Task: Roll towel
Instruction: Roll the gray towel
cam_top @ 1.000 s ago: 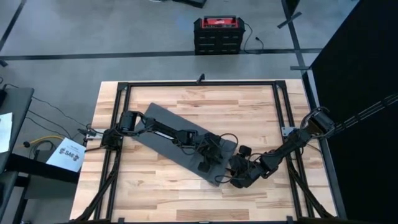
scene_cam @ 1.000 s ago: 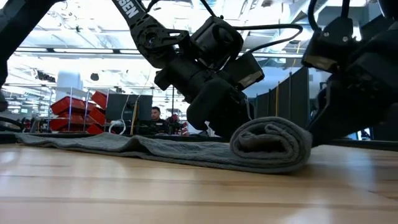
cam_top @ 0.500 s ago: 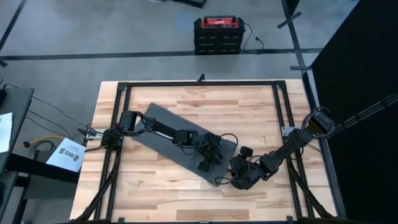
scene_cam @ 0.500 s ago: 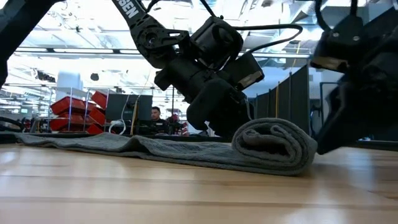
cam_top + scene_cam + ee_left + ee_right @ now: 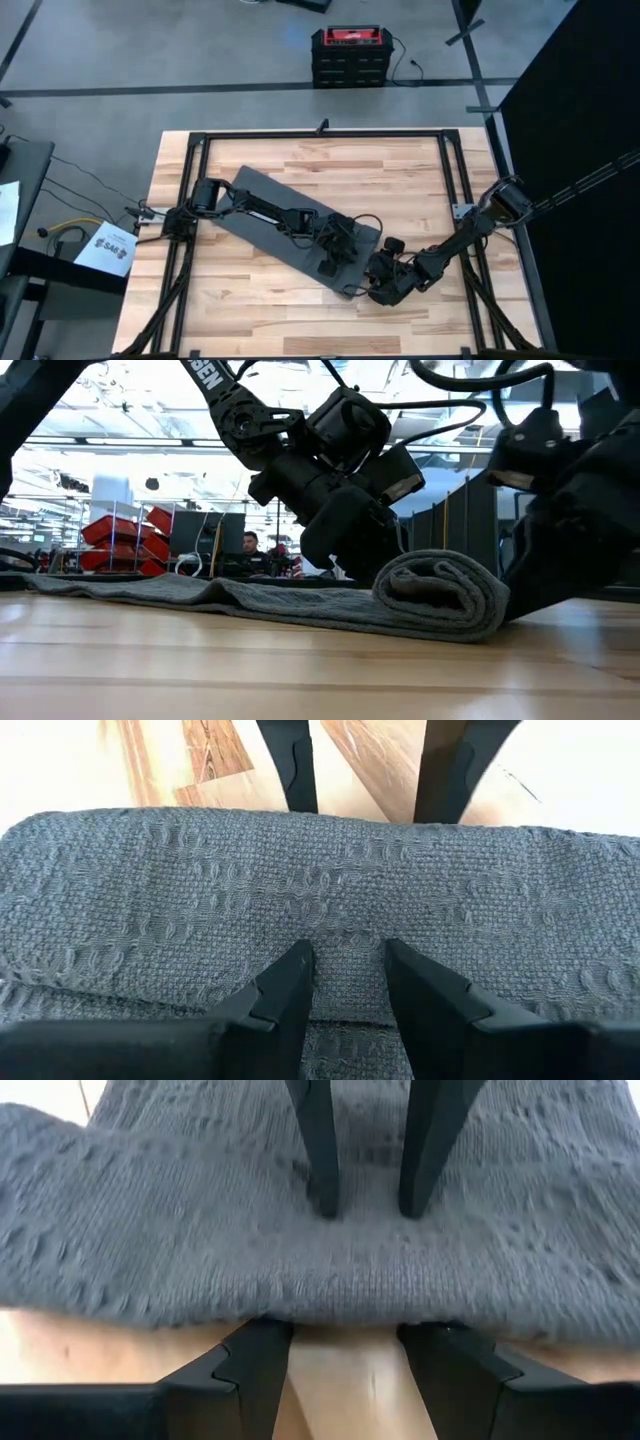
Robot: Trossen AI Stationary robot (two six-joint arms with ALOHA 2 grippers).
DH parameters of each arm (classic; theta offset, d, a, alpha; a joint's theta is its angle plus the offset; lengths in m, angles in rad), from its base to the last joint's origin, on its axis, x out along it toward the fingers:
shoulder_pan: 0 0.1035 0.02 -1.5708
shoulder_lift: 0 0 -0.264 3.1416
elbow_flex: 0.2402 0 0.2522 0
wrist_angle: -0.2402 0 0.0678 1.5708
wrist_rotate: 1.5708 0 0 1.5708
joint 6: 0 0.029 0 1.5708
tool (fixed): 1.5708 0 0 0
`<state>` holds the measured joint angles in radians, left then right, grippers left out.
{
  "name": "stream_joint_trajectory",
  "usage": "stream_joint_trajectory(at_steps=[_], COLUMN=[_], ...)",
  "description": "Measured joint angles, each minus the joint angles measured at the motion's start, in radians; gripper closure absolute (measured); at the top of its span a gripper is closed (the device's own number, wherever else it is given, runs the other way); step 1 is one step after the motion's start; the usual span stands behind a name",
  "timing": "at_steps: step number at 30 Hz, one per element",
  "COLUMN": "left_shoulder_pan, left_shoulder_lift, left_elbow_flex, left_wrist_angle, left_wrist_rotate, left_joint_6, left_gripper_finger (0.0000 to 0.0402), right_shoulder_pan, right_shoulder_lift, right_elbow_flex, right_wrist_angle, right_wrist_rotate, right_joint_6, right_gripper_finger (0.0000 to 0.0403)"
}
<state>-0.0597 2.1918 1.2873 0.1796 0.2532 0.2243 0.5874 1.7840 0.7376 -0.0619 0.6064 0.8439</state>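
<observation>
Diagonally across the wooden tabletop (image 5: 420, 170) lies the dark grey towel (image 5: 262, 215), flat along most of its length and rolled up at the end nearest the right arm; the low view shows that roll (image 5: 440, 592) as a thick coil sitting on the wood, with the flat remainder trailing away from it.

Both pincers meet at the roll from opposite sides. The left pincer (image 5: 345, 975) comes in over the flat cloth, its fingers (image 5: 285, 990) apart with a narrow gap, their tips on the coil itself. The right pincer (image 5: 345, 1350) sits on the bare wood against the roll's outer side, its fingers (image 5: 255, 1355) apart, their tips slipped under the bulging cloth where it meets the wood. The left wrist view shows the other arm's two fingers standing just beyond the coil; the right wrist view shows the left fingers' tips on it.

From above, the rolled end lies toward the near right part of the tabletop, still clear of the black frame (image 5: 320, 133) around the work area. Open wood stretches beyond the towel's far side and along the near edge.
</observation>
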Motion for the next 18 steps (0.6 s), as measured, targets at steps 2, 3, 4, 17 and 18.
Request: stream_joint_trajectory(at_steps=[2, 3, 4, 17, 18], left_shoulder_pan=[0.0, 0.0, 0.0, -0.003, -0.003], left_shoulder_lift=[0.0, 0.0, 0.0, 0.005, 0.005], left_elbow_flex=[0.002, 0.009, 0.018, 0.268, 0.29], left_wrist_angle=[-0.002, -0.014, -0.028, -0.512, -0.542], left_wrist_rotate=[0.0, 0.0, 0.0, -0.009, -0.01], left_joint_6=[-0.001, -0.003, -0.005, 0.105, 0.116], left_gripper_finger=[0.0283, 0.0283, 0.0283, 0.0283, 0.0283], right_shoulder_pan=[-0.011, -0.016, -0.02, -0.025, -0.025], right_shoulder_lift=[-0.001, -0.001, -0.001, 0.0, 0.001], right_elbow_flex=[0.0, 0.0, 0.0, 0.0, 0.0], right_wrist_angle=[0.021, 0.029, 0.036, 0.042, 0.042], right_wrist_rotate=[-0.001, -0.004, -0.005, -0.005, -0.004], right_joint_6=[-0.031, -0.045, -0.057, -0.06, -0.06], right_gripper_finger=[0.0218, 0.0218, 0.0218, 0.0218, 0.0218])
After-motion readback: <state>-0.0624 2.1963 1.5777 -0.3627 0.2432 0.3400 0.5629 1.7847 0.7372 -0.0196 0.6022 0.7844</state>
